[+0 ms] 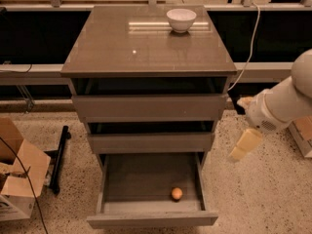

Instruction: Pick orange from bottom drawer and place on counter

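The orange [176, 193] lies on the floor of the bottom drawer [151, 220], near its front right corner. The drawer is pulled out and open. The two drawers above it are partly out. The counter [141, 48] is the glossy top slab, with a white bowl [181, 19] at its back right. My gripper [243, 147] hangs in the air to the right of the cabinet, at about the height of the middle drawer. It is outside the drawer, above and to the right of the orange, and touches nothing.
Cardboard boxes [17, 177] stand on the floor at the left, with a black bar [58, 157] leaning beside them. A white cable [249, 48] hangs right of the cabinet. Another box [303, 133] sits at the right edge. The floor is speckled stone.
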{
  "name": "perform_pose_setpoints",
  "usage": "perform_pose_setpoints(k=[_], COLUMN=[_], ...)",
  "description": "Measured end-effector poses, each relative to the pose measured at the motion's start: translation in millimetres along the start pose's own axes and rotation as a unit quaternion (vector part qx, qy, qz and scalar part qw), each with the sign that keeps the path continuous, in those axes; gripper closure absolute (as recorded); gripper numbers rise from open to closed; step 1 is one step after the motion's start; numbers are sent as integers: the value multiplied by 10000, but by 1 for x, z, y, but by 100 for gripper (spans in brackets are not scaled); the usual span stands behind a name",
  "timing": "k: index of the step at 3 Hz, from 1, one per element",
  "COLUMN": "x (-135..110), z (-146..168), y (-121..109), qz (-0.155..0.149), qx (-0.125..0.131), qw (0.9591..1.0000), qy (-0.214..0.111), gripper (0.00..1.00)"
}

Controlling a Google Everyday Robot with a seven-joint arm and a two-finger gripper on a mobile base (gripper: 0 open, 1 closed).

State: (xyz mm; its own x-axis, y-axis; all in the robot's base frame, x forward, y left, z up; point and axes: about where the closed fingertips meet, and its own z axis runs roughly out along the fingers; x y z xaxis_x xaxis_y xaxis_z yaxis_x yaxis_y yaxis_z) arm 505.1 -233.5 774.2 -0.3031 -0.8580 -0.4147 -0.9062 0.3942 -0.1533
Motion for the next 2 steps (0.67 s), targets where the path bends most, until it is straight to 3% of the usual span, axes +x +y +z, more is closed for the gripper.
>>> perform_pose_setpoints(k=[1, 2], x=[21, 59], z=[45, 102], y=[-4, -21], qz=[147, 496], qx=[115, 175], qw=[9998, 9973], qy=[-85, -515], gripper=[0, 0])
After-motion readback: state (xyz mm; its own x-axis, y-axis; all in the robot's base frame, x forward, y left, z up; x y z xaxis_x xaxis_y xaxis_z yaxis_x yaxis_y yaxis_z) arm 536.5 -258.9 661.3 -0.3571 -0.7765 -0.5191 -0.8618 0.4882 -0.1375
